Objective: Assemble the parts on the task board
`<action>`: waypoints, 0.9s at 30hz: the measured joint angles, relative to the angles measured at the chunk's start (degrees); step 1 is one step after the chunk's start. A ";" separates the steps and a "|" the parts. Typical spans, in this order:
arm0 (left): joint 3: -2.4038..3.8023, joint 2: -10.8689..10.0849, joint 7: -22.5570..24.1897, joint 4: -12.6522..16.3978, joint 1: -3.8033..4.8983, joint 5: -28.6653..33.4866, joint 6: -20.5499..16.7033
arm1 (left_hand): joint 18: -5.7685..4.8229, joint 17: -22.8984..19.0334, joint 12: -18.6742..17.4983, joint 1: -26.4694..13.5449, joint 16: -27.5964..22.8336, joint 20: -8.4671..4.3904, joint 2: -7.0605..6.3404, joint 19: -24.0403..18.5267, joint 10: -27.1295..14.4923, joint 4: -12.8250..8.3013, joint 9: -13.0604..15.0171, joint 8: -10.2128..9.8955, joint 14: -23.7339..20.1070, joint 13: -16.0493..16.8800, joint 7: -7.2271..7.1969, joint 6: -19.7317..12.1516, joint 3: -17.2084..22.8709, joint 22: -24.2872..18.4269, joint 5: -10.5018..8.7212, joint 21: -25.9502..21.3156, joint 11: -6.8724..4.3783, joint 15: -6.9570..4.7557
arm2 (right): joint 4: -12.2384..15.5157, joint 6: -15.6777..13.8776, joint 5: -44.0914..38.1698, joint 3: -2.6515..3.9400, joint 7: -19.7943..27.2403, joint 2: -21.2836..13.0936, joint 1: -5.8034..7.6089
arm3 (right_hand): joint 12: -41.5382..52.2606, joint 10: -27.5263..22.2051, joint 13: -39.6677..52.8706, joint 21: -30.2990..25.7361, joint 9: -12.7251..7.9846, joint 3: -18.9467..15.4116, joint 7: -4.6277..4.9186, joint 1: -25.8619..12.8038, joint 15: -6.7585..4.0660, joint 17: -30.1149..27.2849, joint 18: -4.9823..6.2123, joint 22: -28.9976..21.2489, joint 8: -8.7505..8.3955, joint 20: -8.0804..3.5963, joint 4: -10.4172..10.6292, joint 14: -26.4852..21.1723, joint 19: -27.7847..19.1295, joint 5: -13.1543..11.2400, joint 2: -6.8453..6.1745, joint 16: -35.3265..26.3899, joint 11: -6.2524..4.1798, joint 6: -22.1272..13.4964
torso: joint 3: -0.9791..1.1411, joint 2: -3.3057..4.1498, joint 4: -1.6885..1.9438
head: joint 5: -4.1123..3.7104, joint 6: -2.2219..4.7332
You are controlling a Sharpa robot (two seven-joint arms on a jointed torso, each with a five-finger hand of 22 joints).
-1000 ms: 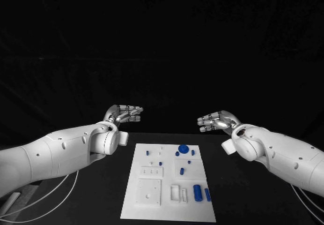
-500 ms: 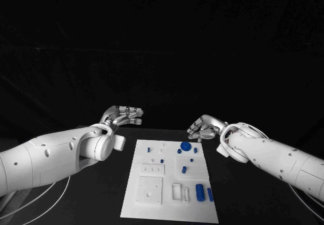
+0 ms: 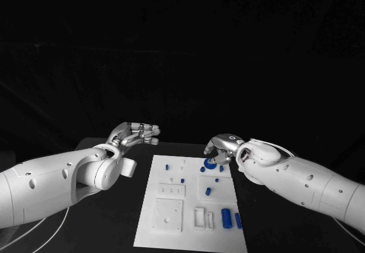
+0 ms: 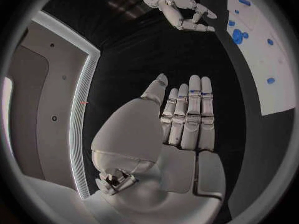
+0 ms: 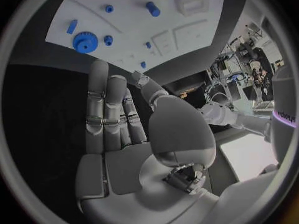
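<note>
Blue plastic bits on a white task board (image 3: 171, 211), so I'm expecting everything to be light, stiff and a bit slick under metal fingers. My right hand (image 3: 221, 149) hangs over the board's far right corner with nothing in it; the wrist view shows its fingers straight and side by side. It's just above the blue gear (image 3: 208, 165), which looks like the likely first pick. That gear (image 5: 84, 42) lies flat near the far edge with a couple of small pegs close beside it, so I'd pinch it across the toothed rim instead of trying to get under it. It shouldn't crush, but I reckon it could skate sideways on the smooth plate if I push down off-centre. The fat blue cylinder (image 3: 224, 216) nearer me would probably roll, so take that one across its sides. My left hand (image 3: 137, 133) is off the board's far left corner, fingers loosely bent, holding nothing.
</note>
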 measured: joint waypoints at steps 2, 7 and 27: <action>0.04 -0.20 -0.02 0.42 0.09 -0.15 0.13 | 0.00 0.00 0.00 0.00 0.00 0.00 0.00 0.00 0.00 -0.15 0.00 0.00 0.00 0.00 0.00 0.00 -0.15 0.00 0.00 0.23 0.00 0.00 | -0.03 -0.21 -2.50 0.00 -0.81 0.51 0.00 | 0.00 -0.23 0.00 0.04 0.00 -0.29 0.18 0.17 0.04 -0.99 -0.01 0.92 0.00 0.02 0.01 -0.04 0.02 -0.02 -0.17 0.83 -0.03 -0.20 | -0.07 0.44 0.24 | -0.21 0.16; 0.16 -0.52 -0.04 1.38 0.25 -0.48 0.37 | 0.00 0.00 0.00 0.00 0.00 0.20 0.00 -0.20 -0.73 -0.32 0.00 0.00 0.00 0.00 0.11 -0.11 -0.32 0.00 0.00 0.45 0.10 0.00 | -0.68 -0.63 -6.87 0.00 -2.37 1.53 0.00 | 0.00 -0.74 0.00 -0.42 0.00 -0.29 0.18 0.32 0.29 -2.65 -0.05 2.60 0.00 0.20 0.01 -0.30 0.20 -0.55 -0.28 2.22 0.11 -0.20 | -0.24 1.44 0.86 | -0.75 0.54; 1.21 -1.50 -0.22 3.84 0.55 -1.47 1.35 | 0.01 -0.44 0.00 -0.45 -0.62 1.02 0.46 -1.84 -3.26 -1.65 -0.01 0.00 -1.56 -0.01 0.41 -0.41 -1.66 -0.94 0.00 0.44 0.83 1.12 | -5.61 -0.63 -13.34 0.02 -5.41 3.73 -0.02 | 0.00 -1.40 -0.01 -2.75 -0.01 0.54 0.19 1.00 0.46 -3.72 -0.14 6.27 0.00 0.65 0.49 -0.49 0.99 -1.55 -0.52 3.55 0.19 -0.19 | -0.83 4.53 2.43 | -2.10 1.35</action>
